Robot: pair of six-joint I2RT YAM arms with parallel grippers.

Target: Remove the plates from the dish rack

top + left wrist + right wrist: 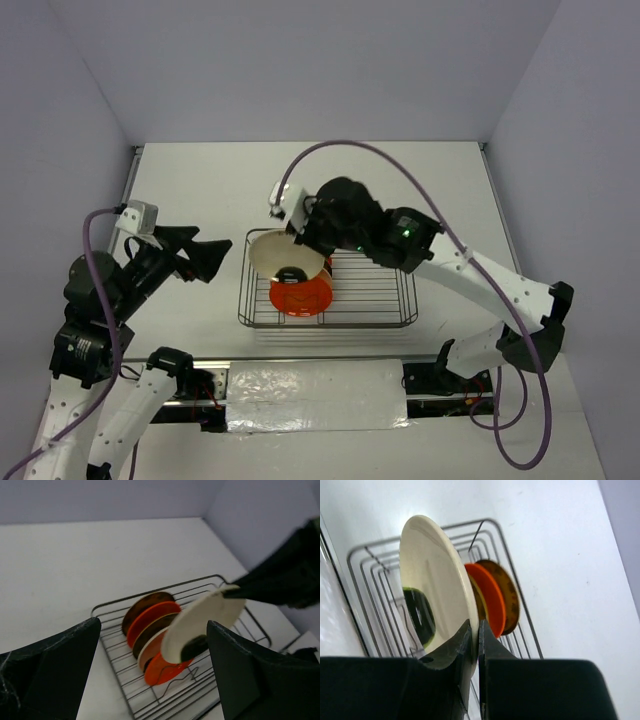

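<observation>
White tabletop [200, 190] | my right tool [475, 632] pinches cream plate [432, 590] by rim, on edge over rack [385, 300] left end | left tool [215, 260] wide, empty, beside it

Robotics lab cell: white table [200, 190], plain lavender walls [300, 70], left arm [100, 300], right arm [490, 280] bolted at edge, exposed purple cable [370, 148].

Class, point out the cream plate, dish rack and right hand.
cream plate [431, 567], right wrist view, glossy face.
dish rack [370, 325], top view, near rim.
right hand [475, 630], right wrist view, between fingertips.
</observation>
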